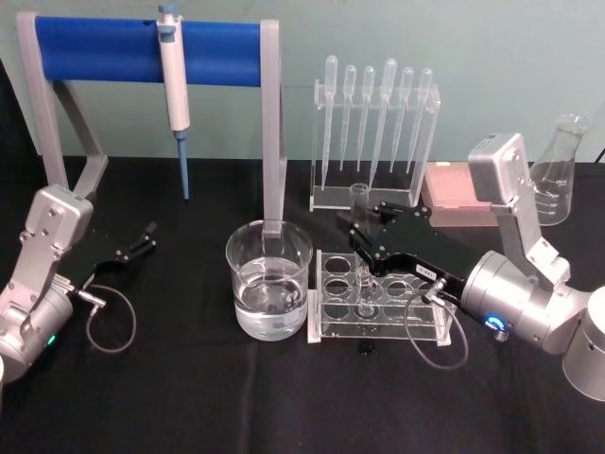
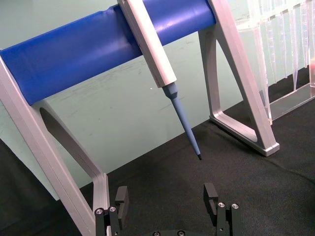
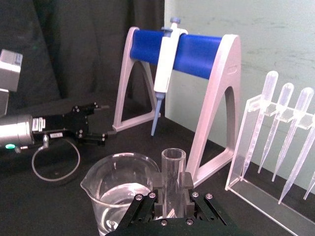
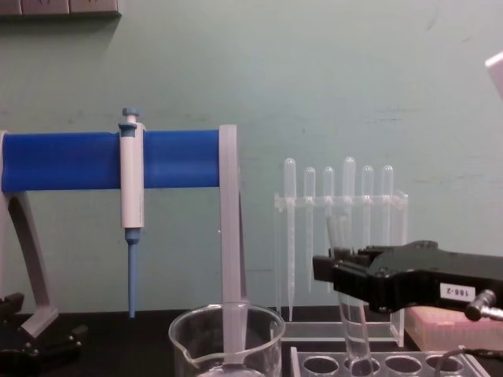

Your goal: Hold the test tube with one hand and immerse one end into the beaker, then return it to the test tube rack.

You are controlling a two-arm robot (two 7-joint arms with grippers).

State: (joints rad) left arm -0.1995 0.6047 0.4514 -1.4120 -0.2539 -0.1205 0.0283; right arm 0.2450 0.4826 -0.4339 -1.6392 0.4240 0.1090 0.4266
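My right gripper (image 3: 170, 199) has its fingers (image 3: 153, 189) pinched on the test tube (image 3: 173, 172), gripping below its rimmed mouth. The tube's round bottom sits in, or just above, a hole of the clear rack (image 1: 331, 322) beneath the fingers; I cannot tell which. I judge this the put-back step. Next I must lower the tube into the rack's hole, then let it go. My left gripper (image 1: 142, 241) is parked well apart, fingers spread and empty.
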